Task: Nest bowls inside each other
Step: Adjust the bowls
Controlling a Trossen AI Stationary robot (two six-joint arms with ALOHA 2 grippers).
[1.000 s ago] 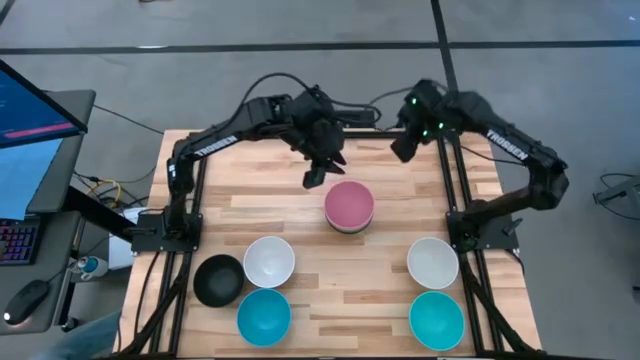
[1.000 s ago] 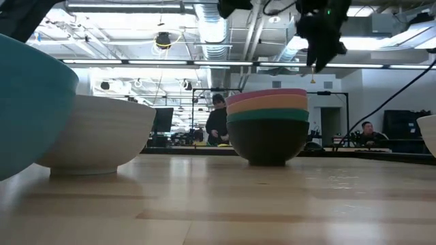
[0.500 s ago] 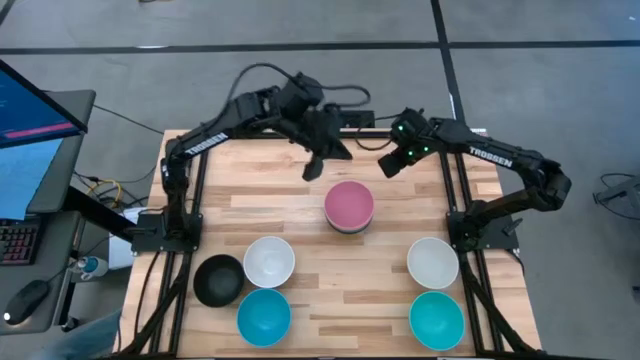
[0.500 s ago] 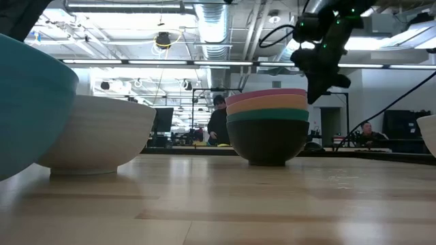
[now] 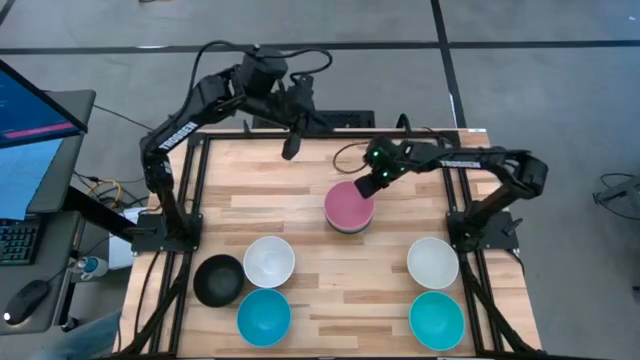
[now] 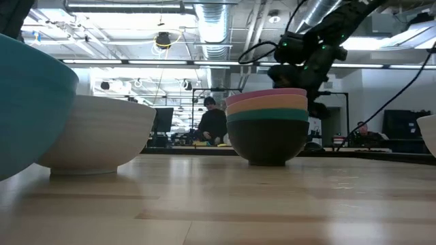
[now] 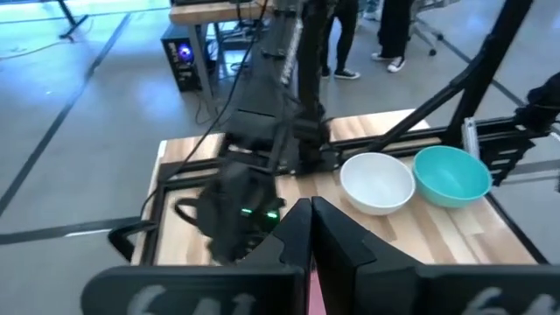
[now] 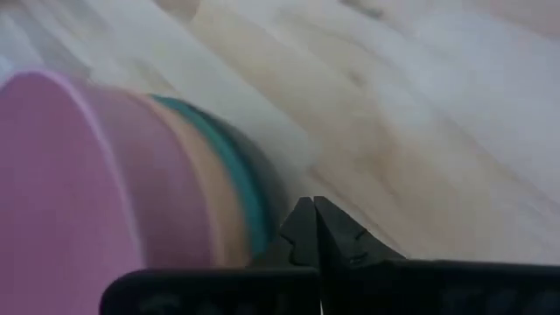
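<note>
A stack of nested bowls (image 5: 349,207), pink on top over orange, green and dark ones (image 6: 267,126), stands mid-table. My right gripper (image 5: 366,188) is shut, low beside the stack's far right side (image 8: 262,219). My left gripper (image 5: 291,150) is shut and hovers over the table's far edge, holding nothing. Near the front edge rest single bowls: white (image 5: 269,260), black (image 5: 218,280) and turquoise (image 5: 264,315) on the left, white (image 5: 433,262) and turquoise (image 5: 437,320) on the right. My right gripper points its shut fingertips (image 8: 302,219) at the lower wall of the stack (image 8: 273,214), slanting down from the table's far right. Whether the tips touch that wall I cannot tell.
Black frame rails (image 5: 455,190) run along both table sides, and cables lie at the far edge (image 5: 330,120). Bare wood (image 5: 350,280) lies between the left and right groups of bowls. A monitor (image 5: 30,110) stands off the table's left. People stand far behind in the room (image 6: 211,126).
My right gripper has swung down and toward the table's near left, from over the far right corner to the stack's side. My left gripper has drawn back from beside the stack toward the far left edge. The bowls have stayed where they were.
</note>
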